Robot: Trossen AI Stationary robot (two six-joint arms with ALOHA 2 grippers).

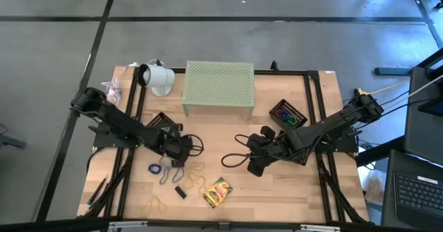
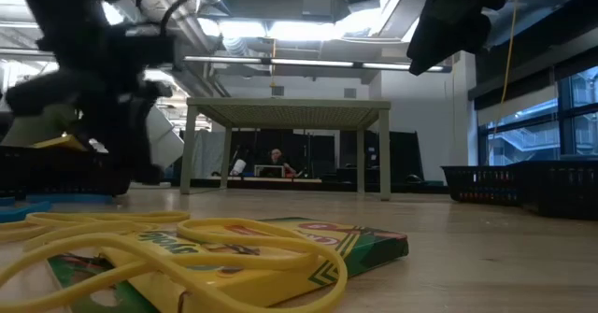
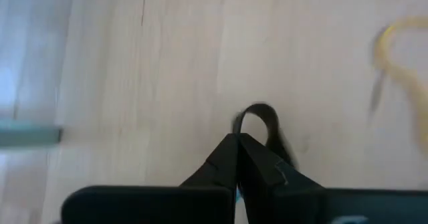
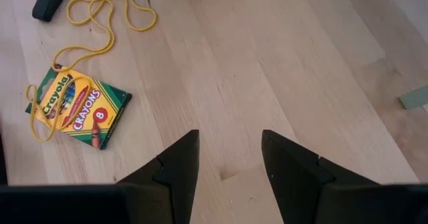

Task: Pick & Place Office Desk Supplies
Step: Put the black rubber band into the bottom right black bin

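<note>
Loose supplies lie on the near part of the table: a blue clip ring, a grey ring, tan rubber bands, a little black piece and a yellow-green crayon box. My left gripper is just beyond them, shut on a dark clip ring. My right gripper is open above bare wood, to the right of the crayon box. It touches nothing. My left gripper pinches the dark clip ring between its two fingertips. Only one end of the loop is between them. The rest of the loop stands out past the tips, and its shadow falls on the wood beside it.
A pale green perforated stand is at the far middle, with a white object to its left. One black mesh tray holding coloured items is right of the stand; another is under the left arm. Another rubber band lies near the front edge.
</note>
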